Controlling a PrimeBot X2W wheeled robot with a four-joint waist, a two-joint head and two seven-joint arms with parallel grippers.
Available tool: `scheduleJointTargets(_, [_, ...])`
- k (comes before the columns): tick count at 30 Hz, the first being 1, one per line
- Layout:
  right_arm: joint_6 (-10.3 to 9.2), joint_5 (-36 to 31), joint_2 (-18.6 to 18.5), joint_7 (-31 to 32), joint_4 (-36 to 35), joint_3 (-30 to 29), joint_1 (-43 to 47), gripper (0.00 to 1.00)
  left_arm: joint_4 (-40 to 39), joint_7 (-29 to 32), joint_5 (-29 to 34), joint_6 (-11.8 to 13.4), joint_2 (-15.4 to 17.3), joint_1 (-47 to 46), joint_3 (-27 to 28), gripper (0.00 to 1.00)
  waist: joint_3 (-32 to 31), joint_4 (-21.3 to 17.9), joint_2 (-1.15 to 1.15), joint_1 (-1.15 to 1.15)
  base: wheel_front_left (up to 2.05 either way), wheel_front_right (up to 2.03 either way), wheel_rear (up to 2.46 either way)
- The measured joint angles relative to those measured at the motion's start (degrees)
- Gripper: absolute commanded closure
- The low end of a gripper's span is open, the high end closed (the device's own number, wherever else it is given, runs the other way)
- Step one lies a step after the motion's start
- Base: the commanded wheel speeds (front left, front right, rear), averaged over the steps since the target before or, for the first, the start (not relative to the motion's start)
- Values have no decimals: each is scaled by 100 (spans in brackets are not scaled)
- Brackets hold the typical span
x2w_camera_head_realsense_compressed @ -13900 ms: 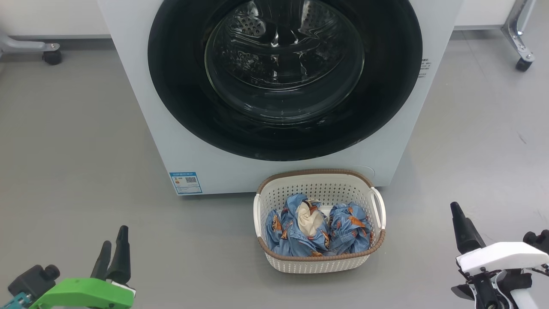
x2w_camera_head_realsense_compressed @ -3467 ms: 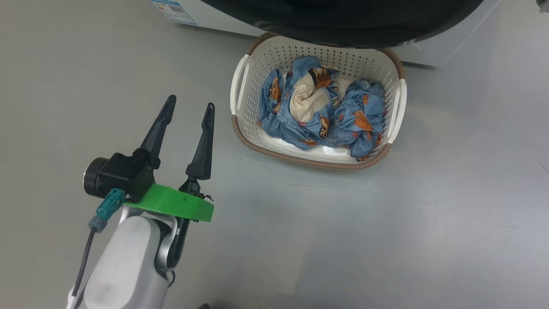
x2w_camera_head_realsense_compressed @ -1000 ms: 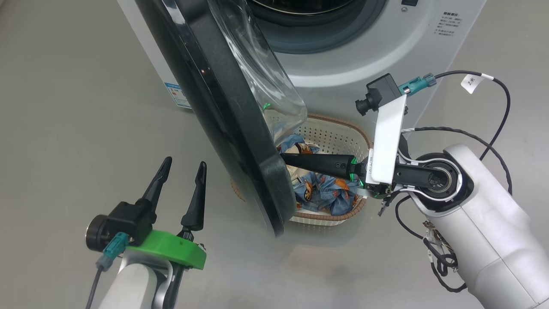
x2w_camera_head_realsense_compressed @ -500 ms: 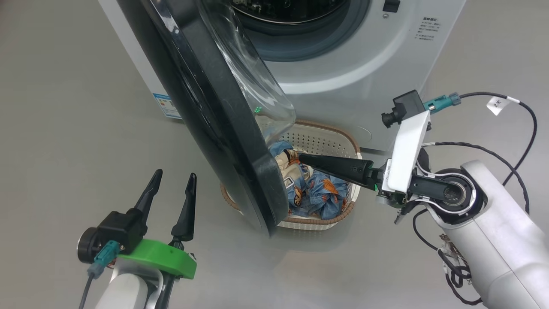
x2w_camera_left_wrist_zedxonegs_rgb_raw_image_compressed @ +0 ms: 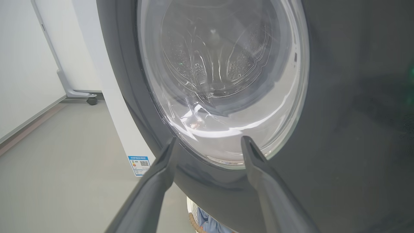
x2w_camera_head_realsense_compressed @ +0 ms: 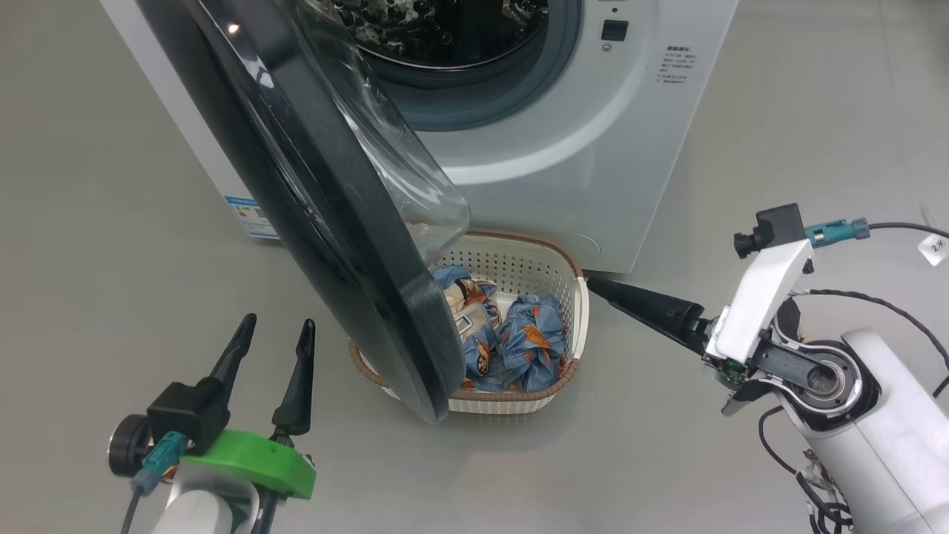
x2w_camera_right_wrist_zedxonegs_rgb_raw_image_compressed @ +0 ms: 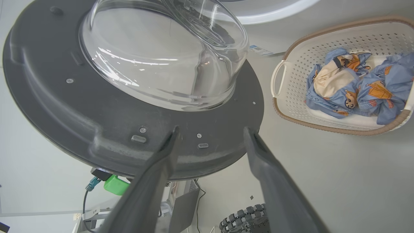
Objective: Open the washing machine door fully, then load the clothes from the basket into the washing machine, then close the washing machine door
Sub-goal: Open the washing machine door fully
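Partly open, not fully: the washing machine door (x2w_camera_head_realsense_compressed: 311, 200), angled out from the washing machine (x2w_camera_head_realsense_compressed: 593, 148), near edge low over the left end of the basket (x2w_camera_head_realsense_compressed: 519, 256). Behind it, steel drum (x2w_camera_head_realsense_compressed: 445, 30) and grey gasket (x2w_camera_head_realsense_compressed: 511, 89) exposed. In the basket, the clothes (x2w_camera_head_realsense_compressed: 519, 341), a crumpled blue heap with orange figures and a cream lining (partly hidden in the head view by the door's rim).

Left gripper (x2w_camera_head_realsense_compressed: 279, 320) low on the robot's left, fingers spread and empty, pointed at the door's glossy outer face with bare floor (x2w_camera_head_realsense_compressed: 111, 297) between. From the left wrist, glass window (x2w_camera_left_wrist_zedxonegs_rgb_raw_image_compressed: 220, 81) straight ahead, just beyond the two fingertips, apparently clear of them.

Right gripper (x2w_camera_right_wrist_zedxonegs_rgb_raw_image_compressed: 211, 129) to the right of the basket, jaws wide apart, nothing between them. Tip just beside the basket's right handle (x2w_camera_head_realsense_compressed: 583, 308), outside the rim; touching or not, cannot tell. From the right wrist, fingers aimed at the lower rim of the door's inner face, below the bulging glass; basket and clothes off to one side of the fingers, not between them. Door apart from this gripper, the basket lying between.
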Motion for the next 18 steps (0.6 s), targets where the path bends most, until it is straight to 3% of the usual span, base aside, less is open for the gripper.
scheduleJointTargets(18, [0, -478, -423, -1206, 96, -379, 1028, 0, -5, 0, -1, 0, 131, 237, 112, 0, -216, -398, 0, 0, 0, 0, 0])
